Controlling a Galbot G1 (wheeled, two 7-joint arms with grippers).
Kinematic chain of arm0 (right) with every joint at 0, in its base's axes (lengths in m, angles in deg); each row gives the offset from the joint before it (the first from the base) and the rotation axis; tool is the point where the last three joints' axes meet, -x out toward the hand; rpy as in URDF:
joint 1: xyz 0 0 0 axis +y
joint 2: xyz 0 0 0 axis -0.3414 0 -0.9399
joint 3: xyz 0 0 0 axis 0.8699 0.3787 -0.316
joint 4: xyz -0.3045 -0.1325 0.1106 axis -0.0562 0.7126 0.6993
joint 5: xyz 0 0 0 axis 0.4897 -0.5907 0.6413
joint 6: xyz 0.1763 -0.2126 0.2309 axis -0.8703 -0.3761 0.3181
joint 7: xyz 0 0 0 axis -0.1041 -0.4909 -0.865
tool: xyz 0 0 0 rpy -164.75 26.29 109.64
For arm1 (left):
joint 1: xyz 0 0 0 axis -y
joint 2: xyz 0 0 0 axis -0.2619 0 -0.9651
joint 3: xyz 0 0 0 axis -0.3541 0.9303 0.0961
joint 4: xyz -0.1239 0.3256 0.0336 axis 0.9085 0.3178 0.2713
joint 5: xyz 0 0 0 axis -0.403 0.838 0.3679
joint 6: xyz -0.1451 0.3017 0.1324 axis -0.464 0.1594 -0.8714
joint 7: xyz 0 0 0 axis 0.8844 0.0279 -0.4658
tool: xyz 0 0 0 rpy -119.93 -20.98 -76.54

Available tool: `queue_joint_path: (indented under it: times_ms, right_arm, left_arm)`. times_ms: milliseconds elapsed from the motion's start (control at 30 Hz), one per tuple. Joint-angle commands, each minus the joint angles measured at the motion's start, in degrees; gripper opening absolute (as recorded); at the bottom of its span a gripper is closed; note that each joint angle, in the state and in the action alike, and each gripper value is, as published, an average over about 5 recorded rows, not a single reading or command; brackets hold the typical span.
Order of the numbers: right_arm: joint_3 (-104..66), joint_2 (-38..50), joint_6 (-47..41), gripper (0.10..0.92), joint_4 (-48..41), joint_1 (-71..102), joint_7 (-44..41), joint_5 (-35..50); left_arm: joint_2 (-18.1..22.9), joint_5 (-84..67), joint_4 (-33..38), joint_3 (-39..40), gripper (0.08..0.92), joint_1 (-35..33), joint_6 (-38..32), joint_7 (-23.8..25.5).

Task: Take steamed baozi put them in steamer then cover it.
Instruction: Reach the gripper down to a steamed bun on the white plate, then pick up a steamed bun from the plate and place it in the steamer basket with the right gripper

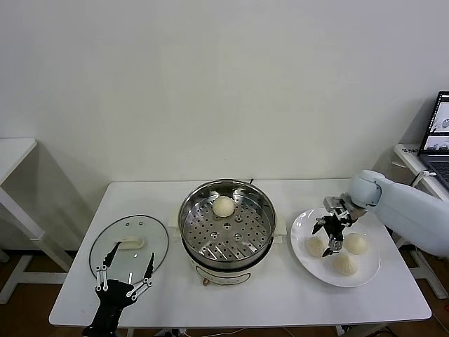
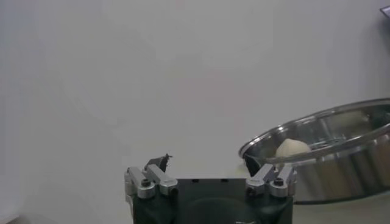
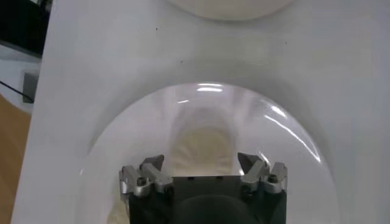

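White table (image 1: 280,295), smooth and matte, rounded corners, filling the lower half of the head view. Plain pale wall (image 1: 210,84) behind. Second white table (image 1: 14,151) at far left edge; laptop (image 1: 438,133) on a desk at far right edge.

Centre of frame: steamer (image 1: 226,225), round, shiny steel, cream base, perforated tray inside. One baozi (image 1: 223,206) on the tray toward its far rim, smooth, cream-white, domed; seen again over the steel rim (image 2: 317,131) at the right of the left wrist view (image 2: 292,148).

Lower left: cover (image 1: 129,246), clear glass disc with metal rim, flat on the table, cream oblong handle (image 1: 130,243) at its centre. Left gripper (image 1: 125,270) at bottom left over the near edge of the cover, fingers spread apart, nothing between them.

Right of frame: plate (image 1: 303,226), flat, white, glossy, touching nothing but the table, just beside the steamer. Three baozi on it: left one (image 1: 315,246), right one (image 1: 356,243), near one (image 1: 345,263), close together. Right gripper (image 1: 332,232) low over the plate between the left and right buns, fingers apart, holding nothing. Pale rounded arm (image 1: 414,210) entering from the right edge.

Right wrist view: fingertips (image 3: 152,165) apart, glossy plate rim (image 3: 292,131) curving below, pale bun (image 3: 201,146) blurred ahead between the jaws, not clamped.
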Motion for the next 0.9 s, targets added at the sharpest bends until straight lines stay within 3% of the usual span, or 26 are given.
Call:
queue_joint_path:
  times_ms: [33, 400, 633, 900]
  right_arm:
    - [-0.78, -0.22, -0.38, 0.82, -0.29, 2.14, 1.46, -1.18]
    - [0.46, 0.23, 0.05, 0.693, 1.54, -1.33, 1.17, -1.44]
    - [2.25, 0.11, 1.64, 0.649, 3.94, -12.18, -4.78, -1.23]
    - [13.41, -8.24, 1.7, 0.642, 5.73, -34.29, -13.4, 9.33]
  left_arm:
    - [-0.03, -0.26, 0.27, -0.06, 0.823, -0.03, 0.1, -0.11]
    - [0.01, -0.4, 0.6, -0.2, 0.823, 0.03, 0.1, -0.29]
    - [-0.16, -0.5, 1.0, 0.24, 0.823, 0.32, 0.18, -0.3]
    - [-0.65, -0.61, 1.65, 0.71, 0.823, 0.79, 0.29, -0.43]
